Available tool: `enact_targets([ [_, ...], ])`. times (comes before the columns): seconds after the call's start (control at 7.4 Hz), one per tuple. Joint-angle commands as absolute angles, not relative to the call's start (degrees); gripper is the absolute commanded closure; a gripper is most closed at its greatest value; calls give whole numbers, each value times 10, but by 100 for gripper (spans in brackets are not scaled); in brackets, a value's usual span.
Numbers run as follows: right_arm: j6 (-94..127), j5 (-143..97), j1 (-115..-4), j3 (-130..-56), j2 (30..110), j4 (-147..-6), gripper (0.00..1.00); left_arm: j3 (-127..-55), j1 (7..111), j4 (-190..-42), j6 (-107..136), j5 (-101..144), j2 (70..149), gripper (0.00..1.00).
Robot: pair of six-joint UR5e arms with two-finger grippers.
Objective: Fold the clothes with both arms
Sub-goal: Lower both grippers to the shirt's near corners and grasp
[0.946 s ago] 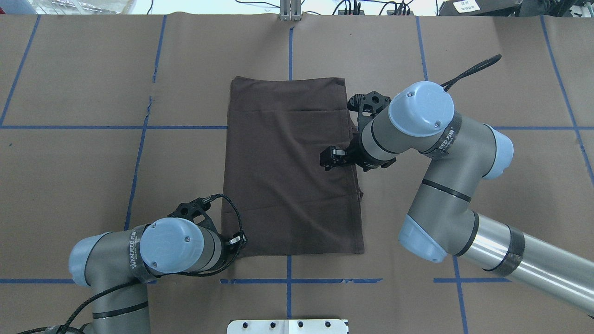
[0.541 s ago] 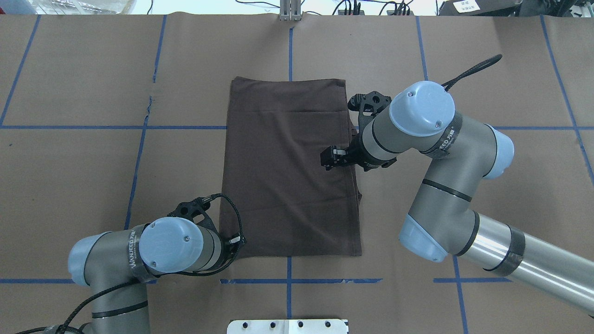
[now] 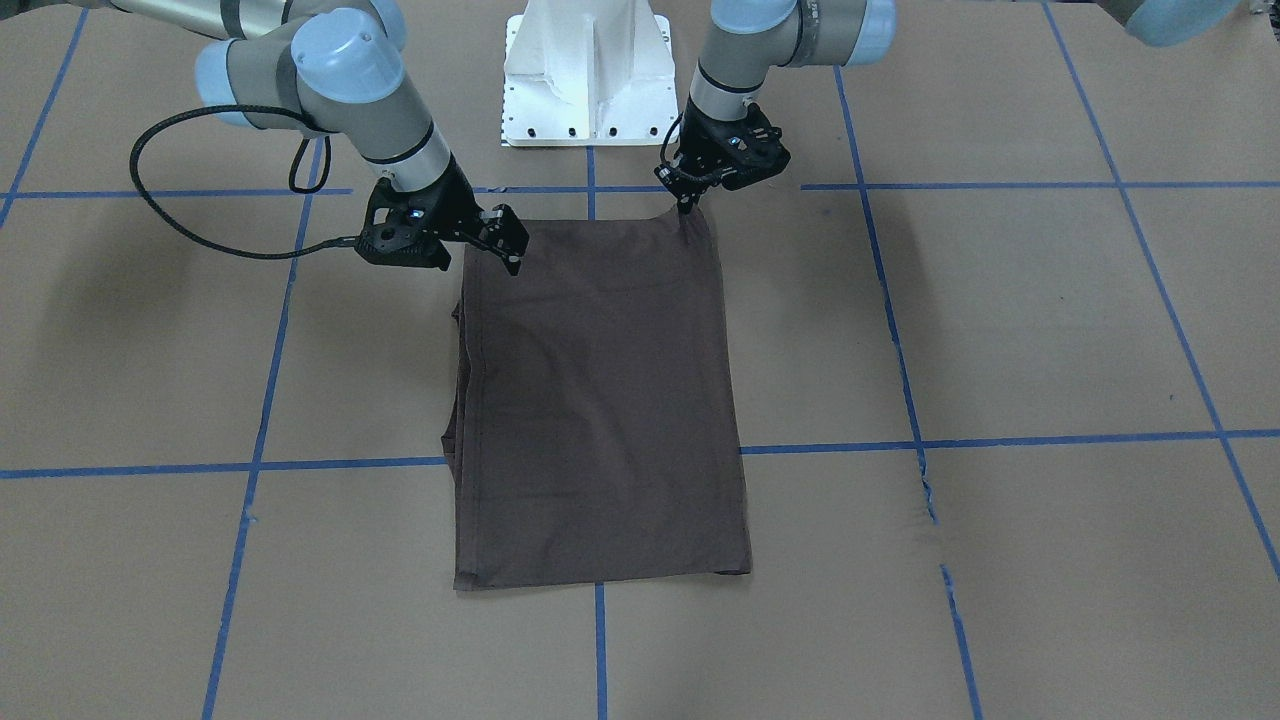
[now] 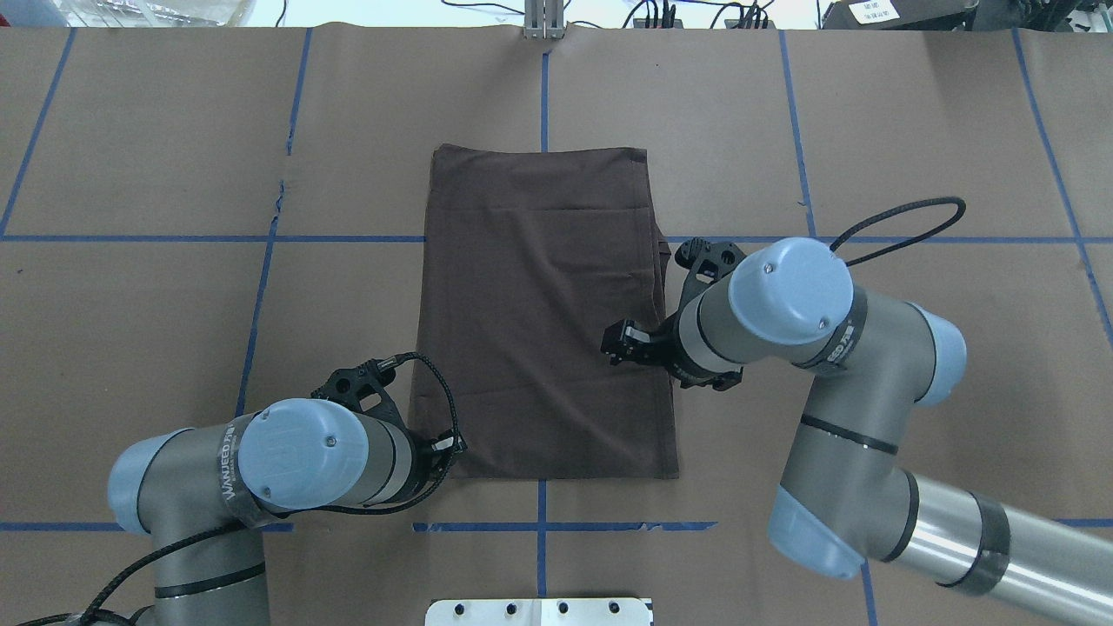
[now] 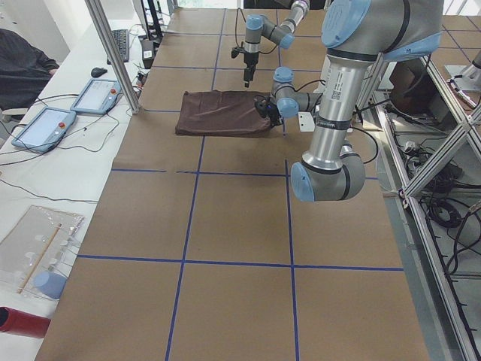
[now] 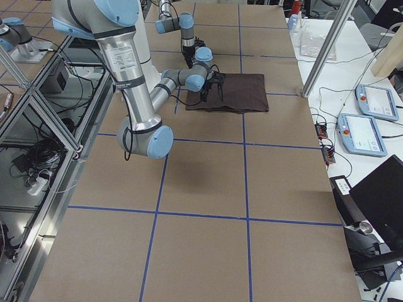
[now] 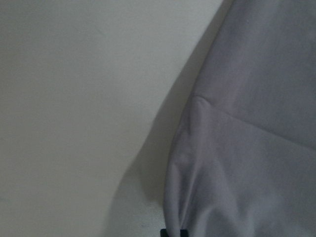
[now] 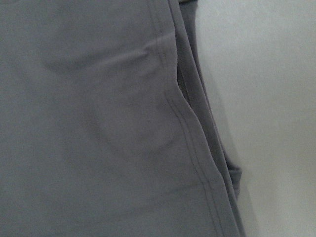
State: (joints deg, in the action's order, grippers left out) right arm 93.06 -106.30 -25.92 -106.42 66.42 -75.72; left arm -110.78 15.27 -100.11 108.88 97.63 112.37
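Observation:
The dark brown T-shirt lies folded into a tall rectangle in the middle of the table. My left gripper is at the shirt's near-left corner, shut on the cloth there. That corner is drawn up into a small peak. In the left wrist view the shirt bunches toward the bottom edge. My right gripper hovers open over the shirt's right edge, just above the cloth. The right wrist view shows flat cloth and the hemmed edge layers of the shirt.
Brown paper with blue tape lines covers the table. The white base pedestal stands just in front of the shirt's near edge. Tablets and cables lie on a side bench at the far side.
My right arm has moved toward the robot along the shirt's right edge. The left arm has shifted slightly back and left, still at the near-left corner.

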Motion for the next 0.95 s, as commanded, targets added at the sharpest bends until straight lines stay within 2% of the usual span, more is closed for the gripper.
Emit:
enact_targets([
  [0.0, 1059, -940, -159, -1070, 671, -765, 0, -1107, 154, -1001, 1086, 976, 1124, 100],
  [0.41, 1081, -917, -127, -1070, 652, -858, 0, -1108, 158, -1001, 1085, 976, 1124, 100],
  [0.81, 1079, -919, -138, -1068, 647, -861, 0, -1108, 160, -1001, 1086, 976, 1124, 100],
])
